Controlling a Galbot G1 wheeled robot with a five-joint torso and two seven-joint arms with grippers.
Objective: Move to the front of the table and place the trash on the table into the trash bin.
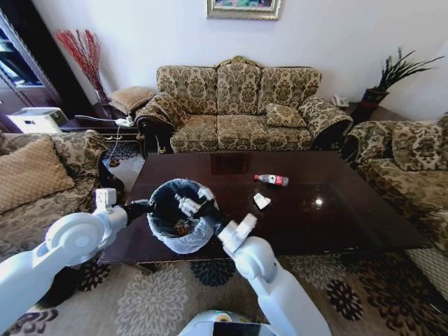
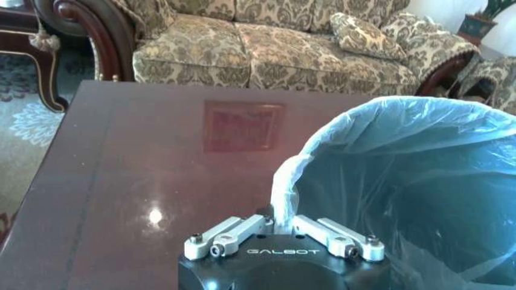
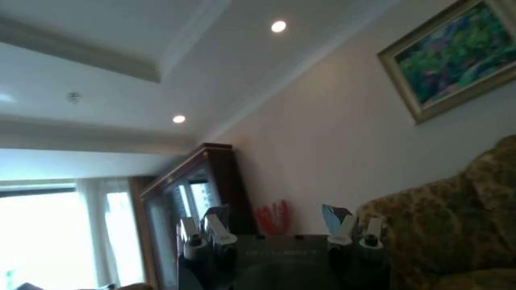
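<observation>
The left gripper [image 2: 281, 232] housing reads "GALBOT" in pale letters.

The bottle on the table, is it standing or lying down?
Lying down: the bottle rests on its side on the table.

My left arm reaches in from the left, forearm level, wrist pointing toward the middle; its left pincer [image 2: 282, 232] is closed onto the folded rim of the trash bin [image 2: 419, 181], one finger either side of the liner; my right arm rises from below centre, elbow bent, wrist turned upward; the right pincer [image 1: 197, 201] hangs over the bin's mouth with fingers [image 3: 199, 232] spread apart, nothing between them
</observation>
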